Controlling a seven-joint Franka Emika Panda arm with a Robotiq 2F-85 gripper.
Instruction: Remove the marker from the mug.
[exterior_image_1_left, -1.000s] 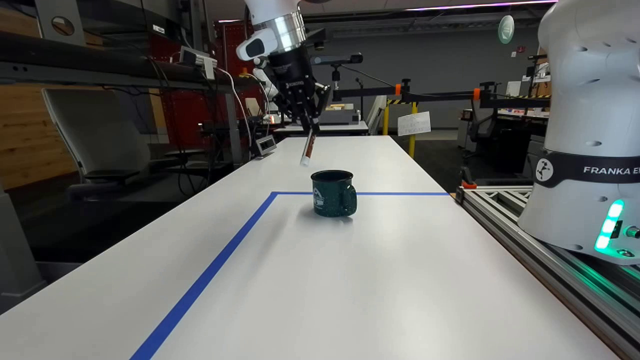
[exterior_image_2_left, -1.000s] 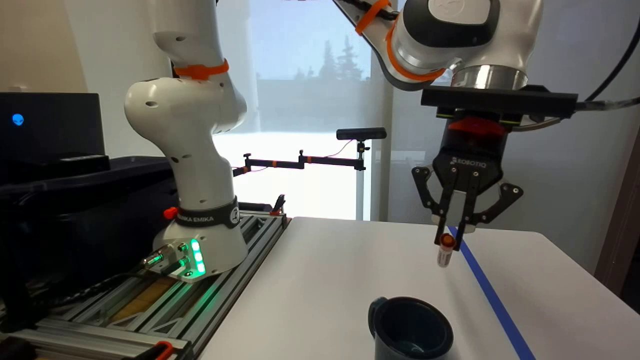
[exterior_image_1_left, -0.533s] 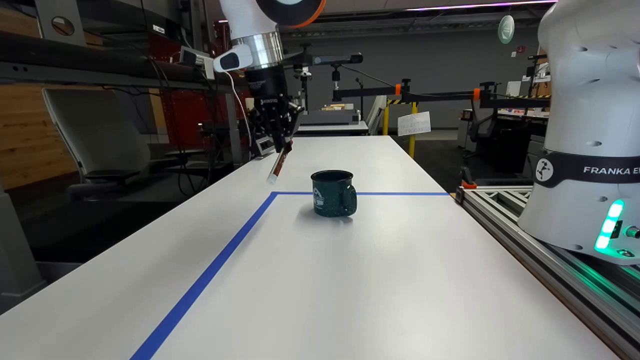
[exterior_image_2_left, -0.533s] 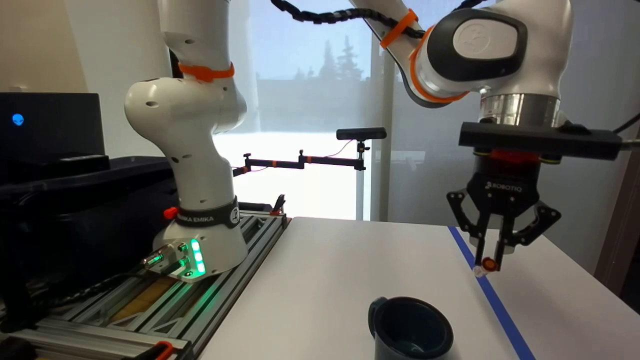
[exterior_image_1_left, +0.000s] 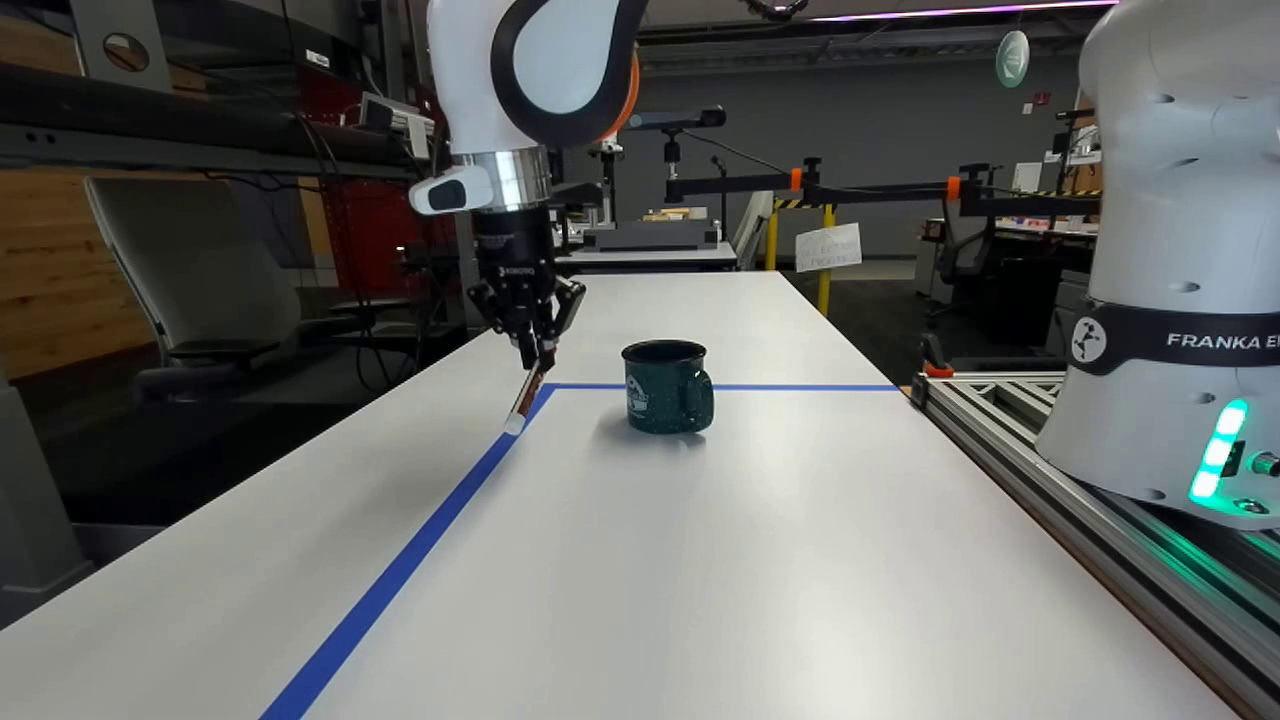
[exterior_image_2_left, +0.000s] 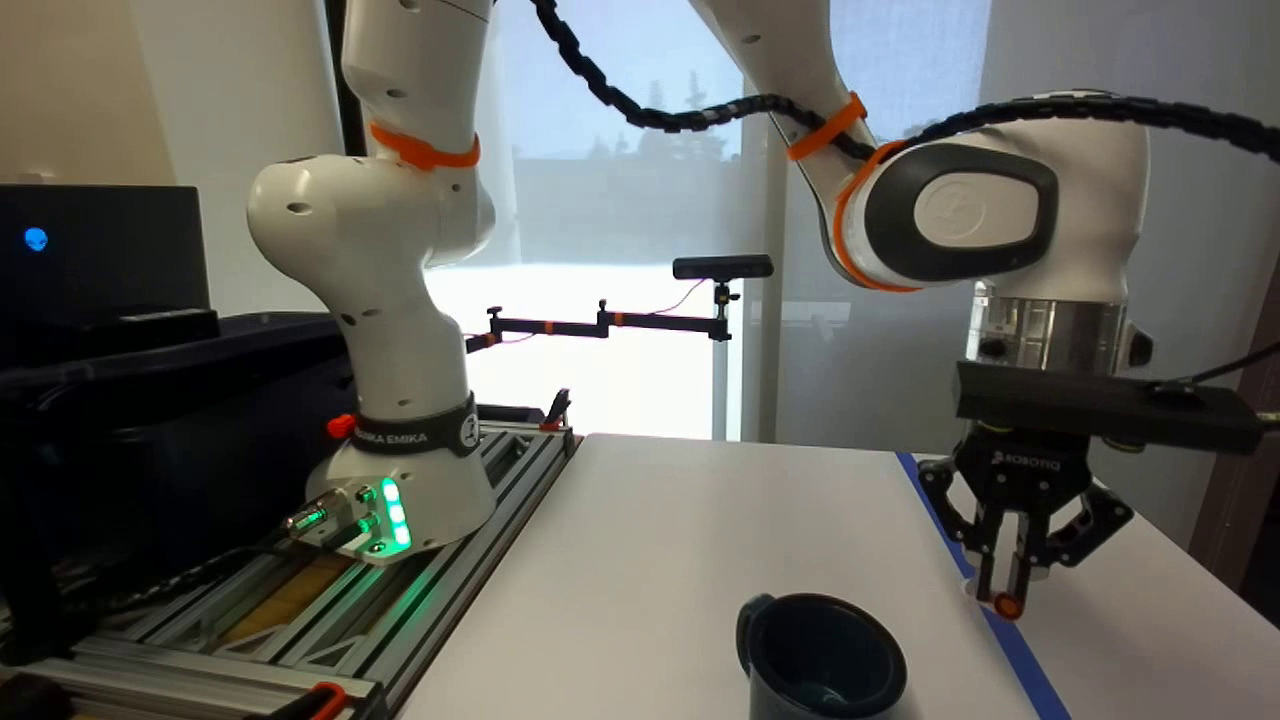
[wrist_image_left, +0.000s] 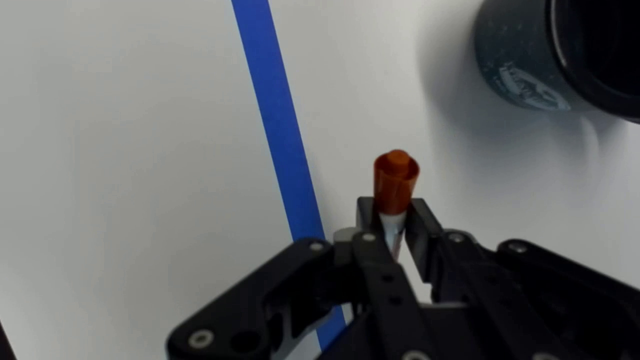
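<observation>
The marker is outside the mug, clasped between the gripper's fingertips. In an exterior view the marker (exterior_image_1_left: 524, 400) slants down, its white end low over the tape line; I cannot tell whether it touches the table. Its orange-red end (exterior_image_2_left: 1008, 605) shows at the fingertips in an exterior view and in the wrist view (wrist_image_left: 394, 185). My gripper (exterior_image_1_left: 538, 362) is shut on it, seen also in an exterior view (exterior_image_2_left: 1003, 588) and the wrist view (wrist_image_left: 392, 212). The dark teal mug (exterior_image_1_left: 655, 395) stands upright beside the gripper, apart from it, also in an exterior view (exterior_image_2_left: 768, 698) and the wrist view (wrist_image_left: 515, 60).
A blue tape line (exterior_image_1_left: 420, 545) runs along the white table (exterior_image_1_left: 780, 560) under the gripper, with a cross strip behind the mug. The robot base (exterior_image_1_left: 1160, 420) stands on a metal rail beside the table. A camera on an arm (exterior_image_2_left: 722, 268) stands beyond the table.
The gripper has moved down toward the table with the marker in it, and sideways away from the mug to over the tape line. The mug has not moved.
</observation>
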